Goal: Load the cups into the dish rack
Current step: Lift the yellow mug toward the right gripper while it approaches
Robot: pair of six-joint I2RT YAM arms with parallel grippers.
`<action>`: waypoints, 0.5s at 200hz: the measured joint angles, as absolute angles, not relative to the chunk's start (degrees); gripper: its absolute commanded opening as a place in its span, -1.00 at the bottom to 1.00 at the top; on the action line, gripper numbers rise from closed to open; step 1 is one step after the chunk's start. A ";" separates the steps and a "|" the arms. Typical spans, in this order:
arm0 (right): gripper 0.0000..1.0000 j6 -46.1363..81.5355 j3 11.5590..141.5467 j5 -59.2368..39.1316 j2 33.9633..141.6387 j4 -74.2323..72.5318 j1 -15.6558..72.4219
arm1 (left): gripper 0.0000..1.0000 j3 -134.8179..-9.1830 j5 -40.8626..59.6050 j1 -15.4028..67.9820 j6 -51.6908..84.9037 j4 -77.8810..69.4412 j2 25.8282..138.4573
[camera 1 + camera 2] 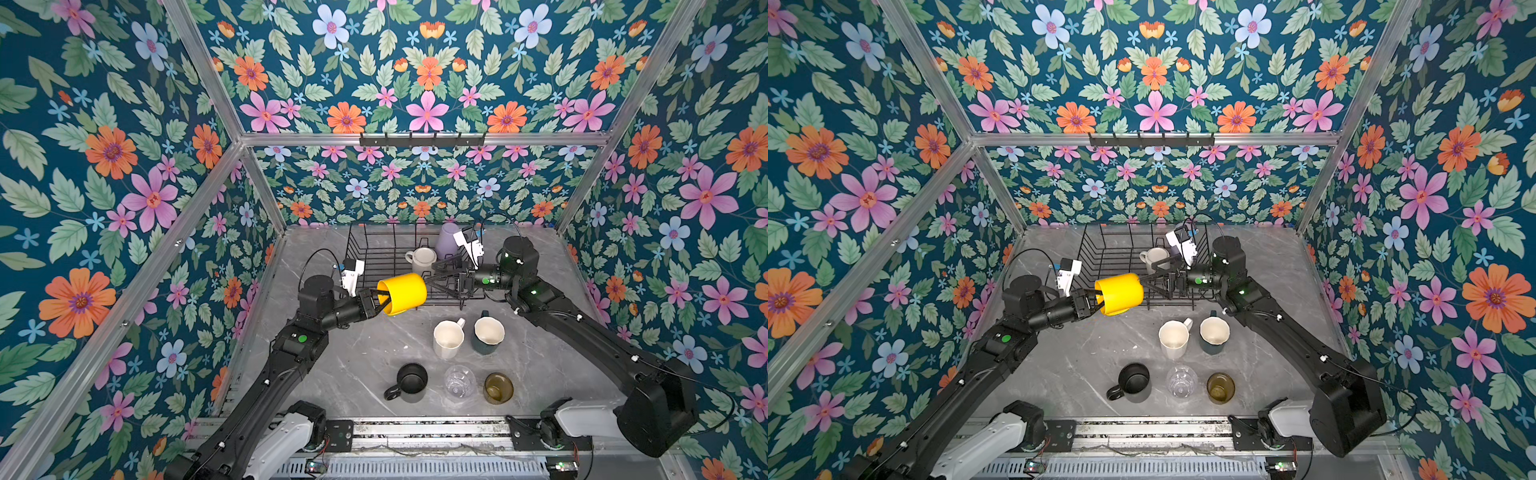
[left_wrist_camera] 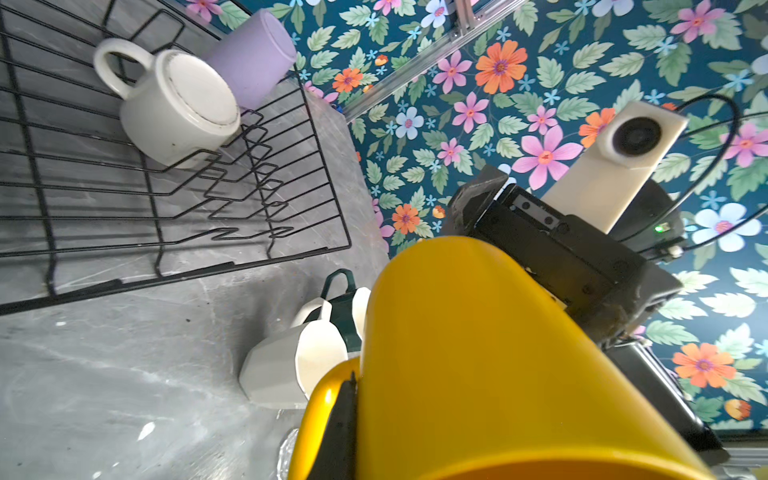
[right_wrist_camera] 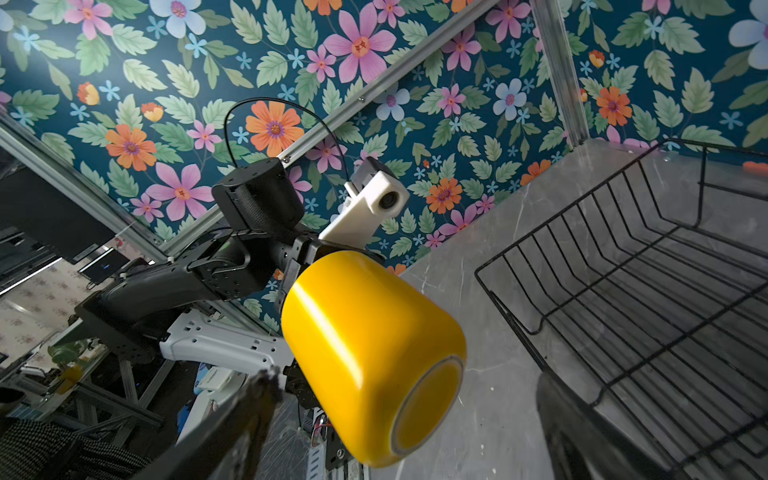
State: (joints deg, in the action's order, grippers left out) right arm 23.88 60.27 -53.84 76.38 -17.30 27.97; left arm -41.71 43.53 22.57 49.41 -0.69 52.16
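L fingers (image 1: 382, 295) clamped on rim of glossy yellow mug (image 1: 405, 293) — held sideways | R fingers (image 3: 245, 419) apart nr base

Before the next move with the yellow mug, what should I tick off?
1. Left gripper grip on the yellow mug: shut on the rim, one finger inside. Ok.
2. Right gripper ready to take it: jaws wide open. Ok.
3. Right gripper lined up on the mug: it faces the base, but whether the jaws straddle it, cannot tell.
4. Room in the rack: the white mug and lilac tumbler sit at one end and the rest is bare. Ok.
5. Mug mouth down for racking: it lies sideways in the air. Not ok.
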 measured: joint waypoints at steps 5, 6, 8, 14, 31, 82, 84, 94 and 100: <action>0.95 24.08 60.05 -54.22 76.44 -18.44 27.97 | -1.00 -41.56 43.97 22.57 49.65 -1.61 52.36; 0.95 24.10 60.03 -54.26 76.47 -18.59 27.97 | -1.00 -41.52 44.07 22.57 49.78 -1.85 52.42; 0.95 24.21 59.92 -54.48 76.51 -19.11 27.97 | -1.00 -41.47 44.25 22.57 50.00 -2.22 52.53; 0.95 24.56 59.72 -55.16 76.71 -20.45 27.97 | -1.00 -41.25 44.93 22.57 50.83 -3.33 52.77; 0.95 25.36 59.40 -56.40 77.52 -23.59 27.99 | -1.00 -40.66 46.30 22.55 52.36 -6.31 53.41; 0.94 26.39 60.03 -58.48 80.09 -27.27 29.26 | -1.00 -38.68 48.99 22.55 56.29 -12.80 54.72; 0.94 26.37 60.12 -58.52 80.20 -27.33 29.34 | -1.00 -38.61 49.08 22.55 56.49 -12.93 54.72; 0.94 26.30 60.66 -58.85 80.77 -27.38 29.91 | -1.00 -38.41 49.36 22.55 56.82 -13.78 54.72; 0.94 26.15 61.06 -58.96 81.12 -27.24 30.35 | -1.00 -38.30 49.54 22.55 56.93 -14.22 54.70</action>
